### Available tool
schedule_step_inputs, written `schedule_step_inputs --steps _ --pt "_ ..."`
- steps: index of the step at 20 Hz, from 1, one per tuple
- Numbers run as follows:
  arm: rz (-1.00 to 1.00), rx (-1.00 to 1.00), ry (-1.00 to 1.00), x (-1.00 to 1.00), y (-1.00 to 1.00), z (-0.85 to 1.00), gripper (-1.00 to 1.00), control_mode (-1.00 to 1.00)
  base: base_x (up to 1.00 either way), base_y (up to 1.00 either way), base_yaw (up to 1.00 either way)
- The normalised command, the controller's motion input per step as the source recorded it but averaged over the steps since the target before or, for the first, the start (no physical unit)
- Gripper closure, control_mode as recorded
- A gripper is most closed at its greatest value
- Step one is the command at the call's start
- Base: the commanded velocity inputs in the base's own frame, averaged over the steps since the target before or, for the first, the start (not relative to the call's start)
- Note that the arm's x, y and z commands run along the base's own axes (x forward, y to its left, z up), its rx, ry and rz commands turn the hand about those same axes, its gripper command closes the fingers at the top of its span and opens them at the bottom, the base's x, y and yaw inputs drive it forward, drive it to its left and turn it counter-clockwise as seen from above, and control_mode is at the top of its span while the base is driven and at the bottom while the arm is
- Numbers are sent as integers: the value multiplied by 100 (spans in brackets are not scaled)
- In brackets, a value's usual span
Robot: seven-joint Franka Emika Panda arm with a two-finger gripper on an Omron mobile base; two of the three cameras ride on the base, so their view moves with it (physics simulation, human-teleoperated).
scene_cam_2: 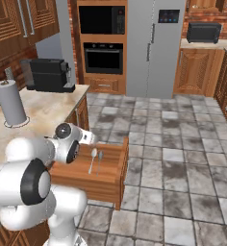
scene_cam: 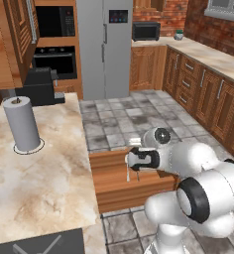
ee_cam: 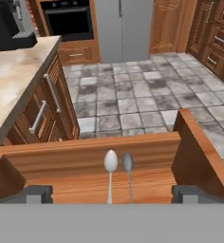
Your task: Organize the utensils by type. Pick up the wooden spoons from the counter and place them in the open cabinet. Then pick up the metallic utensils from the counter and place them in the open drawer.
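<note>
In the open drawer [ee_cam: 85,161], two metallic utensils [ee_cam: 118,163] lie w/ handles cut off; jaws wide apart, empty.

Two metallic utensils [ee_cam: 118,173], thin grey spoons with small oval bowls, are seen lying side by side on the floor of the open drawer [ee_cam: 190,147], just apart and roughly parallel. Their bowls are pointed toward the drawer's far side wall, near its middle; one spoon [scene_cam_2: 92,159] is paler, the other [scene_cam_2: 99,161] darker. The drawer, of medium-brown wood with thick side walls, is pulled out from under the counter [scene_cam_2: 43,113], a beige marble-look slab.
</note>
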Motion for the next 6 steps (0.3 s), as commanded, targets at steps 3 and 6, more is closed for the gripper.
schedule_step_inputs --steps 3,6 --pt "0 -1 0 -37 0 100 -100 -100 0 0 0" --pt "0 -3 0 -39 0 100 -100 -100 0 0 0"
